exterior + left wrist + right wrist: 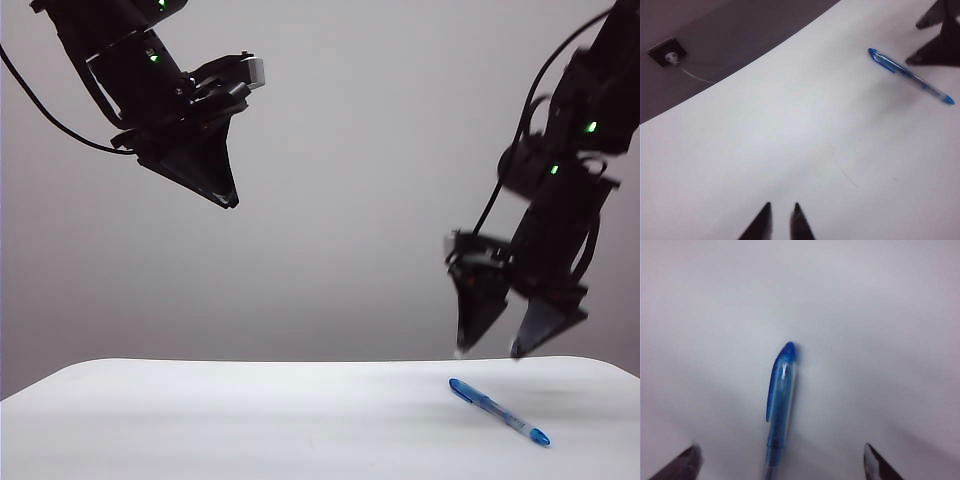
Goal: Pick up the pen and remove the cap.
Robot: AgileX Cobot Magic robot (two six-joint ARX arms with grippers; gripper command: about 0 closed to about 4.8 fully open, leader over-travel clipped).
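Where the exterior view takes in the white tabletop [250, 420], the pen [498, 411] lying flat near the right edge, cap [466, 392] on, at its left end. Right gripper [503, 340] poised just above it, jaws spread wide, tips clear of the surface. Left gripper [228, 195] high at upper left, well apart from the pen.

In the left wrist view, left gripper [781, 214] with jaws nearly pressed together, a narrow gap between, nothing held; pen [912, 76] far across the tabletop [765, 150], the right gripper's dark tips beside it.

In the right wrist view, capped pen [779, 410] between the spread jaws of the right gripper [782, 460], untouched.
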